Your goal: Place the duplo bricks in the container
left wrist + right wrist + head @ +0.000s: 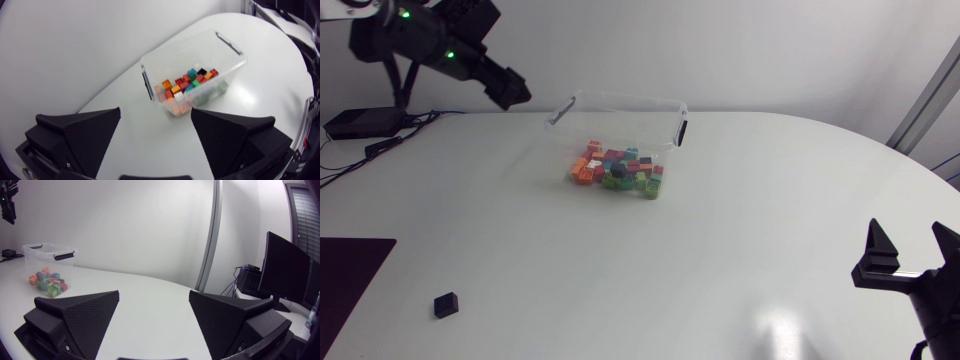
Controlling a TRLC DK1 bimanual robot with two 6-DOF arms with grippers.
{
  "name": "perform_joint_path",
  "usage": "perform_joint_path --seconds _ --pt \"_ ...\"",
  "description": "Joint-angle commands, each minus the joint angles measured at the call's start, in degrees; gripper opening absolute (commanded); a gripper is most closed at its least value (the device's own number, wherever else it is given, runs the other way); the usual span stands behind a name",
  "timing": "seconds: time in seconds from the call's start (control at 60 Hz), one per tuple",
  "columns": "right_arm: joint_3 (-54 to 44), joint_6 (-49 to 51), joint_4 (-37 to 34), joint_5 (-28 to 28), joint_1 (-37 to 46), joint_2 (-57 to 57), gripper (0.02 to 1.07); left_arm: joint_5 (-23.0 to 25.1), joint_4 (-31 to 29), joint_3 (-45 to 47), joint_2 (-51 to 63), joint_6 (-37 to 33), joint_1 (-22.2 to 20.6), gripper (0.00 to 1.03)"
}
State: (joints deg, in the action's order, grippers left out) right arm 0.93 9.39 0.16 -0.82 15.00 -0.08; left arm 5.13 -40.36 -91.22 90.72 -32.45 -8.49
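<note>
A clear plastic container (620, 125) with black handles stands at the back middle of the table, with several coloured duplo bricks (617, 172) piled inside. My left gripper (510, 88) hangs high, to the left of the container. In the left wrist view that gripper (155, 135) is open and empty, looking down on the container (235, 60) and its bricks (187, 82). A small black brick (445, 305) lies alone near the front left. My right gripper (912, 250) rests at the front right, open and empty (154, 315), far from the container (35, 247).
A dark mat (350, 275) covers the table's front left corner. A black box (360, 122) with cables sits at the back left edge.
</note>
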Motion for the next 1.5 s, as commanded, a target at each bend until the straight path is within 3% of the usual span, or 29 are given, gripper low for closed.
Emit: perform_joint_path --seconds 0.0,0.283,0.433,0.783,0.95,1.217,1.483 --pt "-0.93 0.28 -0.43 -0.06 0.11 -0.28 1.03 -0.12 -3.06 8.87 -4.41 -7.98 1.99 0.99" --pt "-1.02 0.19 -0.43 -0.06 0.11 -0.28 1.03 -1.35 -10.18 23.72 -9.77 -22.66 10.86 0.99" --pt "-1.02 0.19 -0.43 -0.06 0.11 -0.28 1.03 -2.31 -10.18 28.91 -9.86 -30.66 14.64 0.99" --pt "-0.93 0.19 -0.43 -0.06 0.11 -0.28 1.03 -6.0 -9.74 42.26 -11.97 -47.27 18.6 0.99" --pt "-1.02 0.19 -0.43 -0.06 0.11 -0.28 1.03 -6.62 -7.81 46.75 -12.41 -49.12 18.34 0.99" --pt "-1.02 0.19 -0.43 -0.06 0.11 -0.28 1.03 -8.29 0.1 51.32 -9.51 -49.2 17.54 0.98" --pt "-1.02 0.19 -0.43 -0.06 0.11 -0.28 1.03 -8.29 1.07 53.25 -6.78 -48.68 17.1 0.96"
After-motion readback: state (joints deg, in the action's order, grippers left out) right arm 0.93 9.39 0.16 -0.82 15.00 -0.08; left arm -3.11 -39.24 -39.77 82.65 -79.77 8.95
